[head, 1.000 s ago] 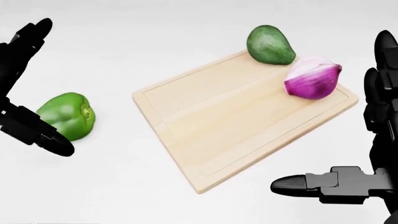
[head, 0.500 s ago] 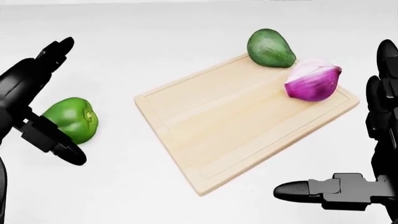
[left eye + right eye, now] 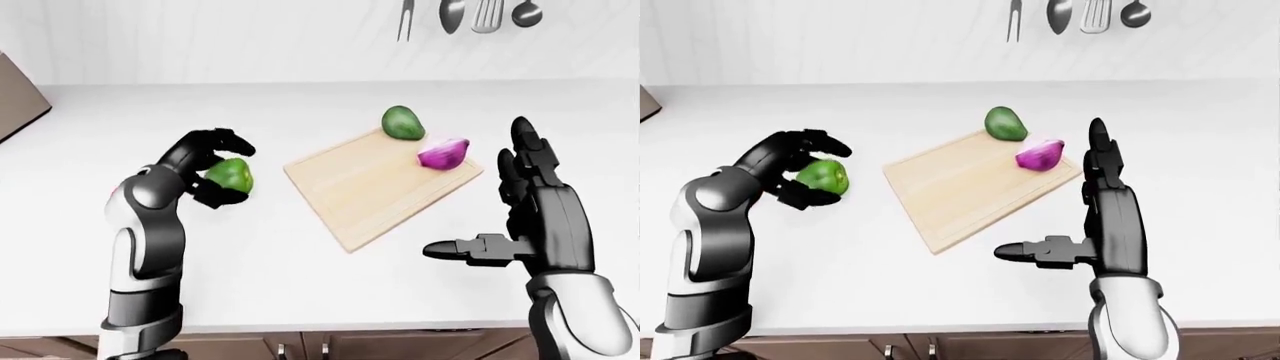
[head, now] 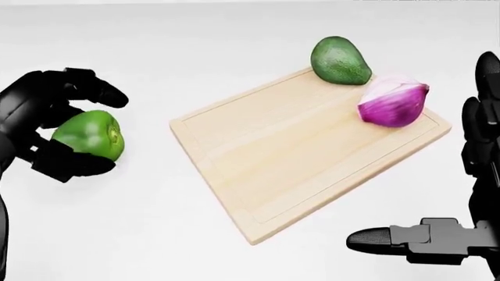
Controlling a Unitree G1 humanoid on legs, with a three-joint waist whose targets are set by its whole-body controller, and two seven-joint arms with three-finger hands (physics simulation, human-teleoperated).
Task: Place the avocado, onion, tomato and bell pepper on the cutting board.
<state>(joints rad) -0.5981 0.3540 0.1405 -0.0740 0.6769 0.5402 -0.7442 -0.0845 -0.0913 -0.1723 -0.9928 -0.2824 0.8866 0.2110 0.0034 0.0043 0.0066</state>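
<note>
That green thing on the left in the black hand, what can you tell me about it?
It is a green bell pepper, glossy and lumpy, lying tipped so its stem end faces right in the head view. The robot's left hand curls round it, fingers arched over the top and the thumb beneath. It sits left of the wooden cutting board, apart from it, over the white counter. Whether it is lifted or resting on the counter is unclear.

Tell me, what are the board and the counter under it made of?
The cutting board looks like pale unvarnished wood: faint lengthwise grain, matte, with a groove near its edge. The counter is plain matte white, perhaps laminate or stone; a simulator render leaves that open.
</note>
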